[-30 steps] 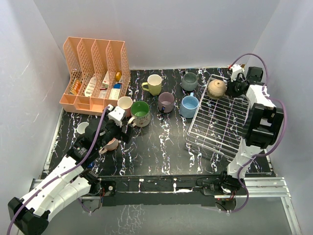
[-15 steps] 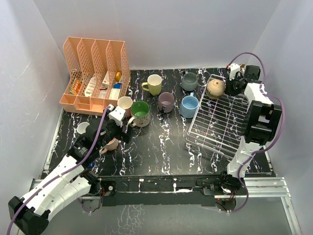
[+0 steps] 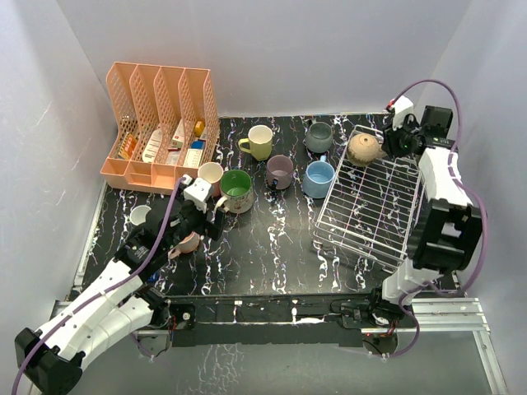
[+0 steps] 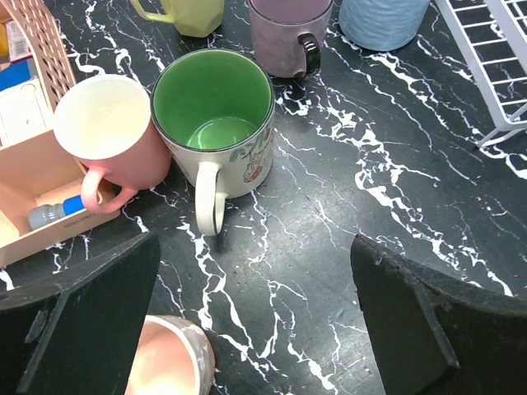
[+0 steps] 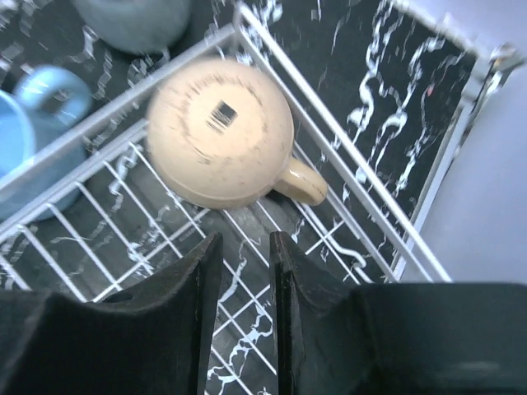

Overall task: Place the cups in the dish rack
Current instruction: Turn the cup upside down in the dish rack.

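Tan ceramic mug (image 5: 221, 132) sits inverted in the far left corner of the silver-white wire dish rack (image 3: 370, 206). Right hand (image 5: 245, 243) hovers beside its handle, narrowly parted, empty. Left hand (image 4: 255, 263) stands wide above the black marbled tabletop (image 4: 329, 206), near a green-lined cream mug (image 4: 216, 123).

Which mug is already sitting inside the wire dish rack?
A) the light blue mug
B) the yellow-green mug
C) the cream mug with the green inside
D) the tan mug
D: the tan mug lies upside down, base up, in the far corner of the dish rack, and no other mug is inside its wires.
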Available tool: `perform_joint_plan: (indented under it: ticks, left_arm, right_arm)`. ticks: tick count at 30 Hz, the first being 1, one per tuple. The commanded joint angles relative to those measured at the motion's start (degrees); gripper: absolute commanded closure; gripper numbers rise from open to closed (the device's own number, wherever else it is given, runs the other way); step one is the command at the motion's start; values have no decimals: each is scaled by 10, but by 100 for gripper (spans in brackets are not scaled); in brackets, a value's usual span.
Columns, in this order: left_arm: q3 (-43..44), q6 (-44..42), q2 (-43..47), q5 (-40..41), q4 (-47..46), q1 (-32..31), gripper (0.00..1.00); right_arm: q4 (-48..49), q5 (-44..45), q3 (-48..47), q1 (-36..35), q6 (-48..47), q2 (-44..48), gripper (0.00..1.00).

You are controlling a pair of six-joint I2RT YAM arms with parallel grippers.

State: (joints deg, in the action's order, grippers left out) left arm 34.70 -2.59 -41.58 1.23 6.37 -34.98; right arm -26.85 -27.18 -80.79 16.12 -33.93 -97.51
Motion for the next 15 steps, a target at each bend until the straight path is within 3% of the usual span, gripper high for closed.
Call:
perform_joint_plan:
  ticks: [1,9,15]
  left_arm:
    - [22,58,1,-14,-15,3,3]
    - [41,257,12,-46,-2,3,3]
    - [82,310,-17,-39,60,3,6]
  right_arm:
    - [2,-98,10,0,26,89,67]
    - [44,-322,58,-44,218,205,66]
    - [198,-451,168,-62,341,299,50]
